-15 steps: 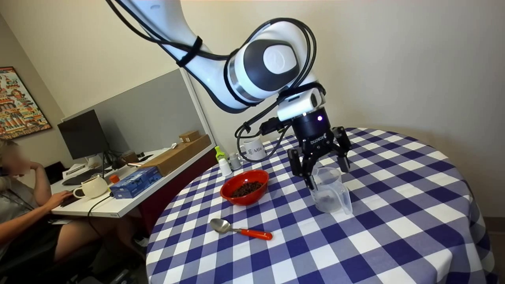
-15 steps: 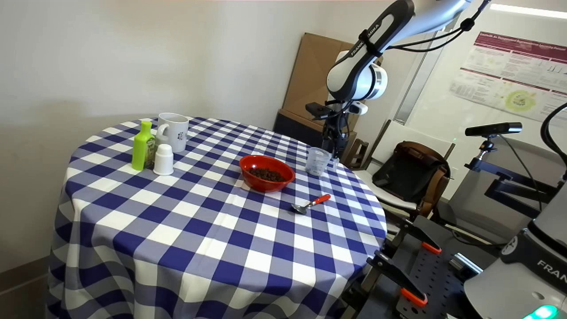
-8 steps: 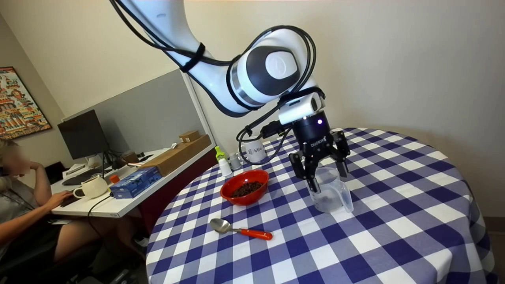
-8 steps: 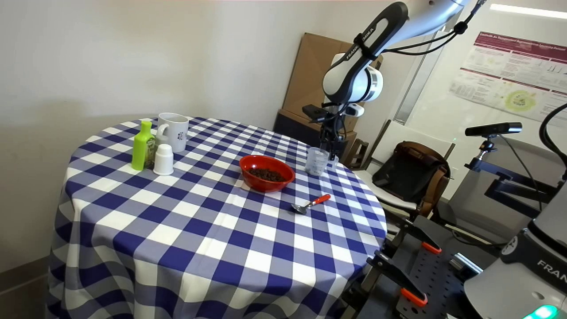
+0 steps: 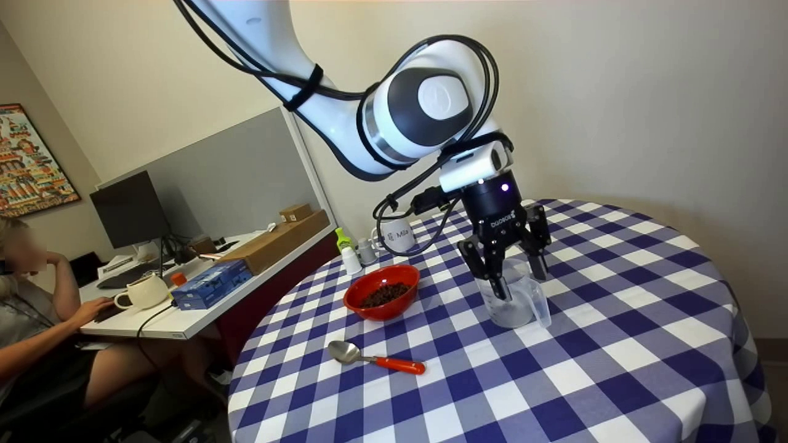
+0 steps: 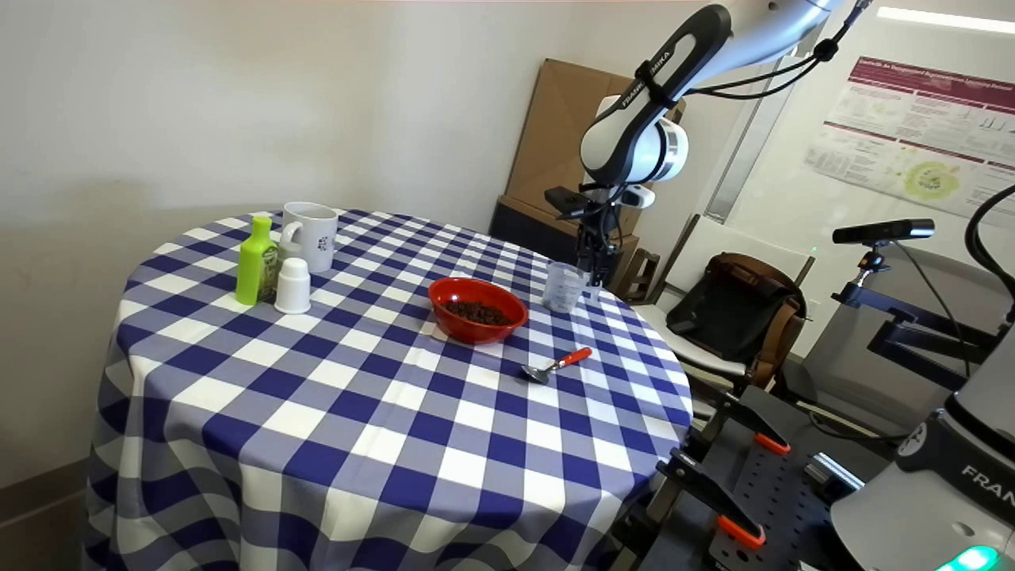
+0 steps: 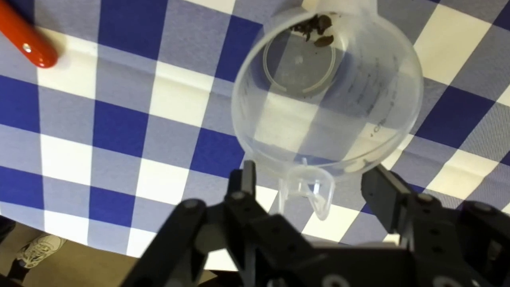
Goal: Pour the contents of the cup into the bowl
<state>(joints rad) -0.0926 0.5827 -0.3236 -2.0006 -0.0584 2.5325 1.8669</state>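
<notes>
The cup is a clear measuring cup [image 7: 279, 127] with a handle [image 7: 328, 187] and printed marks on its wall. A few dark brown bits lie at its bottom. It stands upright on the checked cloth, to the right of the bowl in both exterior views. My gripper [image 7: 310, 172] has one finger on each side of the handle, with visible gaps, so the jaws are partly open and hold nothing. Whether a fingertip touches the cup wall I cannot tell. The red bowl [image 5: 394, 312] holds a heap of dark brown bits.
A spoon with a red-orange handle [image 5: 400, 365] lies in front of the bowl. Beyond it are a white mug [image 6: 317, 242], a green bottle [image 6: 252, 266] and a white shaker [image 6: 293, 289]. The cup stands near the round table's edge [image 6: 666, 357].
The jaws have narrowed around the handle. The gripper came down slightly, then shifted a little sideways. The cup has slid slightly on the cloth, towards the bowl's side in an exterior view.
</notes>
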